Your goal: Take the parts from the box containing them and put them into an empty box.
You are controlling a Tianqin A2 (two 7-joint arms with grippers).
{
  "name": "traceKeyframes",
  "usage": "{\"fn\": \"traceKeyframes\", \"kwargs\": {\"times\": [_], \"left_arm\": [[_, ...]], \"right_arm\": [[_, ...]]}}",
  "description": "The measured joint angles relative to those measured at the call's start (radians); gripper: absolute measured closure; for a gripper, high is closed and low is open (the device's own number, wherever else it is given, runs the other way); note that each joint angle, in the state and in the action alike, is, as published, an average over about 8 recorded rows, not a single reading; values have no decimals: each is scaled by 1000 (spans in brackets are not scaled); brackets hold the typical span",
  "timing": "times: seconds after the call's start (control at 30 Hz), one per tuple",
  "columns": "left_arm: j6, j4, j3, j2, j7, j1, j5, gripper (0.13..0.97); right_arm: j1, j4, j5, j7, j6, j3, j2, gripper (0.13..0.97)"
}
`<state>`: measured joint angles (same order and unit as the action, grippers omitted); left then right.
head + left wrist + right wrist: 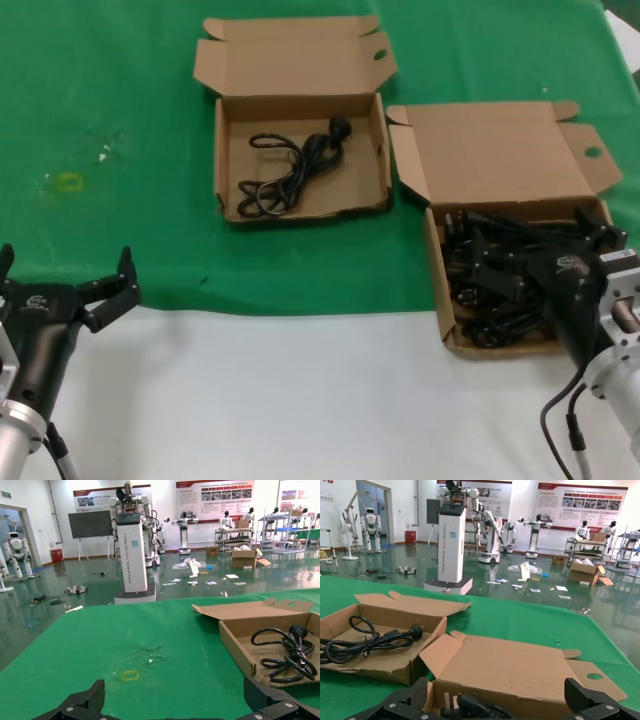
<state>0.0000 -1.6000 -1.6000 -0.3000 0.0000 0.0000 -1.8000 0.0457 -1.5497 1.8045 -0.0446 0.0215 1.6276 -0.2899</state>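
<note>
The box containing the parts (pixel 500 150), with a large squarish lid, stands at the right and holds several coiled black cords (pixel 490 275). My right gripper (pixel 537 242) is open just above these cords, holding nothing. In the right wrist view the gripper (pixel 500 702) spans the box's front, with a black plug (pixel 470 706) between its fingers. The other box (pixel 230 150), with a short wide lid, stands at centre back and holds one cord (pixel 292 172). It also shows in the right wrist view (pixel 395 665). My left gripper (pixel 65 268) is open and idle at the near left.
A green cloth (pixel 120 200) covers the far part of the table and the near part (pixel 300 400) is white. A small yellow mark (pixel 68 182) and a scuffed patch lie on the cloth at the left. The two boxes stand close together.
</note>
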Motion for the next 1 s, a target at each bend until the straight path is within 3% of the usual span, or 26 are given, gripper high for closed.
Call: {"fn": "traceKeyframes", "kwargs": {"times": [1.0], "left_arm": [[0,0,0,0,0,0,0,132]], "right_arm": [[0,0,0,0,0,0,0,129]]}}
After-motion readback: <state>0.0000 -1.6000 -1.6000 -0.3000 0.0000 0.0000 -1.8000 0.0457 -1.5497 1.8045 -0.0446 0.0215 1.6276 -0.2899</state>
